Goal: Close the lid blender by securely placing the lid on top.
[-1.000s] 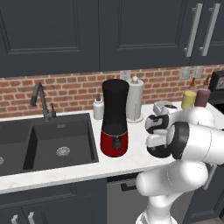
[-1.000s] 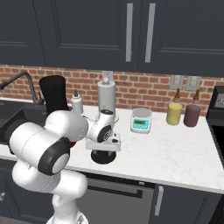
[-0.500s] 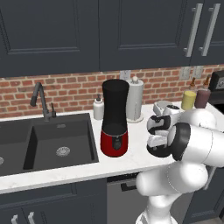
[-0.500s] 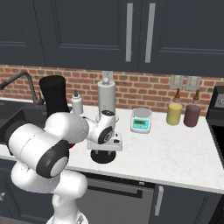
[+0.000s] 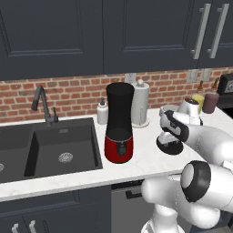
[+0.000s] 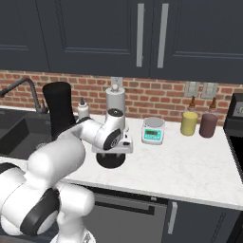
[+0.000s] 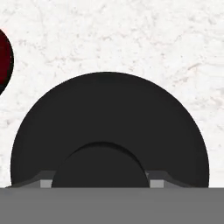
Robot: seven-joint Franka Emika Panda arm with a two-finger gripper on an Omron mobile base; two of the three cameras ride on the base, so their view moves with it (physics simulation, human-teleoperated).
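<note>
The lid (image 7: 109, 113), a flat round black disc with a central knob, is held in my gripper above the white marble counter right of the blender; it also shows as the lid (image 5: 169, 148) and the lid (image 6: 110, 160). My gripper (image 7: 104, 181) is straight above it, pointing down, closed on the knob, with a fingertip (image 7: 157, 180) on each side of it. The hand hides most of the lid at the gripper (image 5: 169, 144) and the gripper (image 6: 112, 153). The blender (image 5: 119, 123), a tall black jar on a red base, stands uncovered beside the sink, also seen as the blender (image 6: 58, 114).
A paper-towel roll (image 5: 140, 103) and a small white soap bottle (image 5: 102, 113) stand behind the blender. The sink (image 5: 45, 145) with its faucet lies to the left. A kitchen scale (image 6: 153, 130), a yellow jar (image 6: 189, 122) and a maroon jar (image 6: 208, 124) stand near the wall.
The hand has risen a little, carrying the lid with it. The blender has not moved.
</note>
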